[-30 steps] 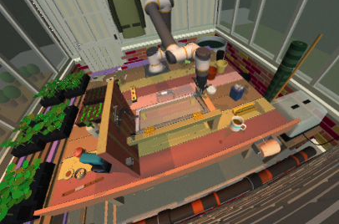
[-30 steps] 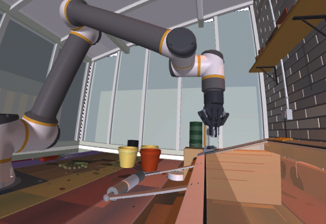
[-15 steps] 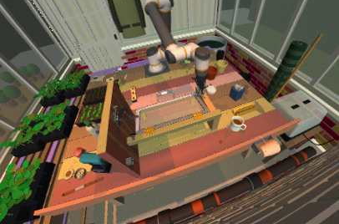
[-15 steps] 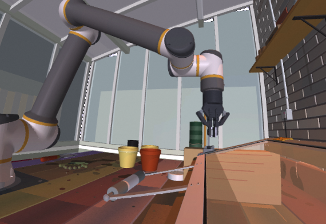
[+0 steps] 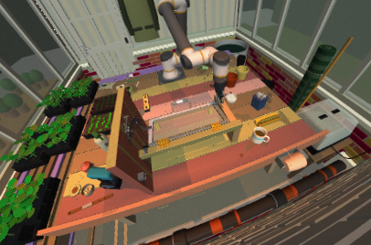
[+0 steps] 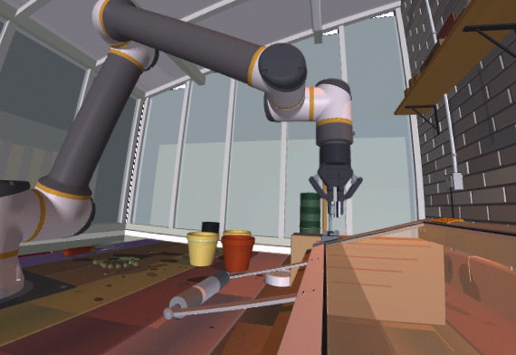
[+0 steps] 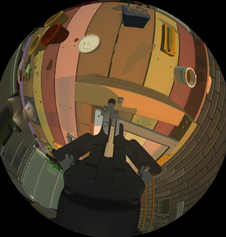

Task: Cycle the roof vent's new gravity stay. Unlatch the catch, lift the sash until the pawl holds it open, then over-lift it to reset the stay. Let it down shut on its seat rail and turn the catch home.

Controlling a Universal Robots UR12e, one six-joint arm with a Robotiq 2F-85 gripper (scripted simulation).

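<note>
The gravity stay and its pawl are in view on the inner face of the vent's tall wooden side board. The roof vent's glazed sash lies flat in its frame in the middle of the bench. Its small grey catch with a black knob sits on the sash's right end rail, by the orange seat rail. My gripper hangs straight down a short way above the catch. In the wrist camera its fingertips line up with the catch lever.
The vent's tall wooden side board stands at its left end. A round gauge, red pot and yellow pot sit behind the catch. A blue box, spirit level and mug lie on the right.
</note>
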